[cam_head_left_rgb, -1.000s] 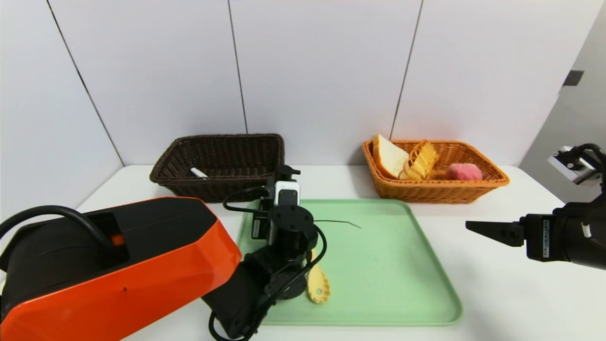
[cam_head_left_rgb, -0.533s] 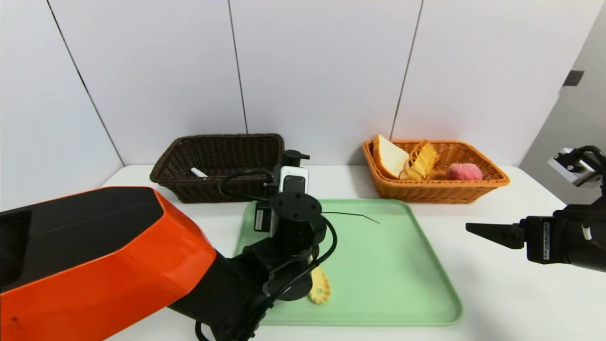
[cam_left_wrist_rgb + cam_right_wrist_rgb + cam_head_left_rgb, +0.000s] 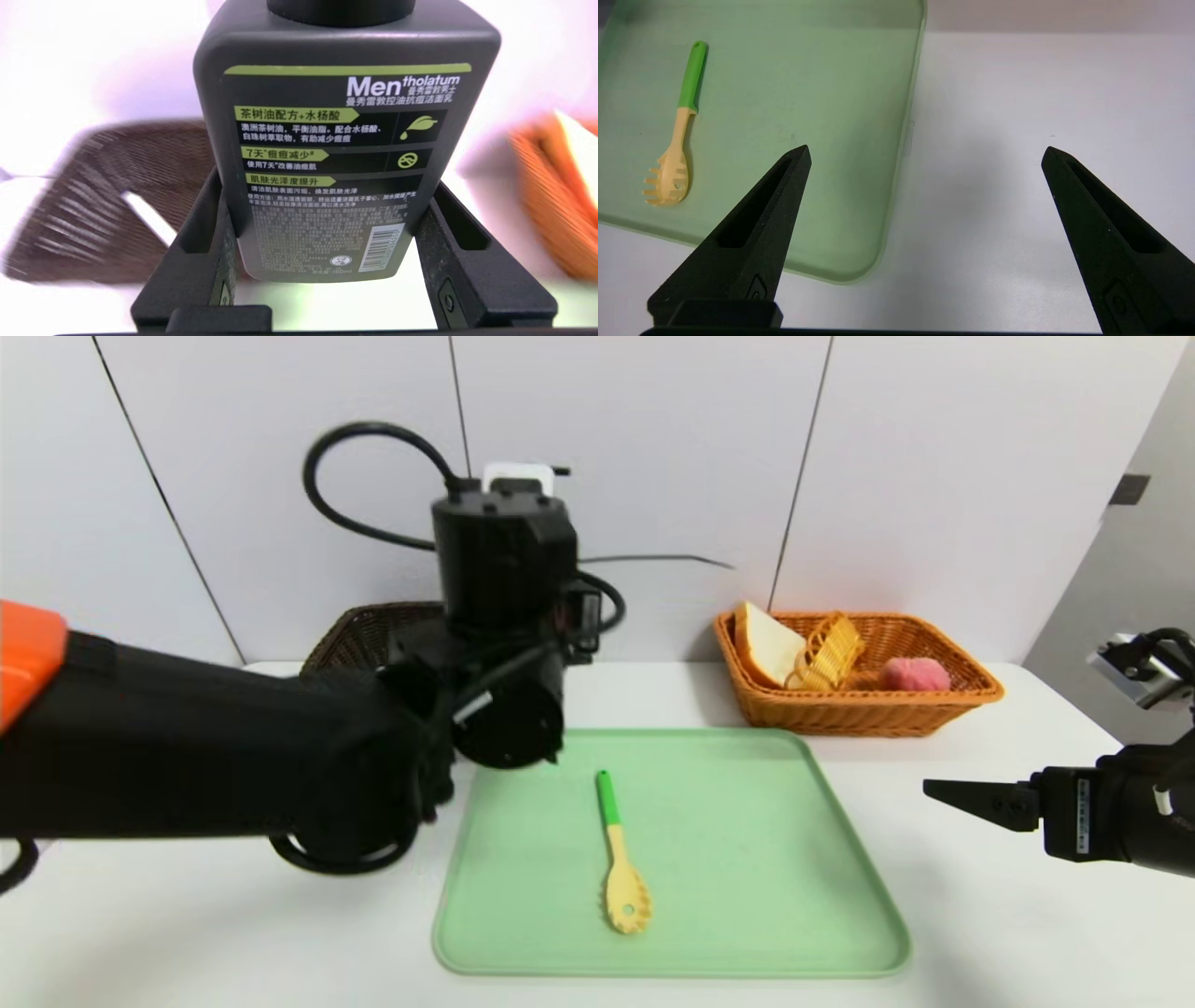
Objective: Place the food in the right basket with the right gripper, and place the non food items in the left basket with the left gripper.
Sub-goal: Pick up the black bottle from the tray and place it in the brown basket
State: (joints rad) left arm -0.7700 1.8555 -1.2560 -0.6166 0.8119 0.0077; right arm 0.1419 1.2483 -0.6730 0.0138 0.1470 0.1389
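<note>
Left gripper has its jaws clamped on the dark grey square pump bottle, held up before the dark brown wicker basket. Next: carry over, drop in. Right gripper idles wide open beside the green tray.

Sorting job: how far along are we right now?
Done: bread and other food sit in the right basket; the pen lies in the left basket. In hand: left gripper holds the bottle aloft. Left: the spoon on the tray. Right gripper idles open.
</note>
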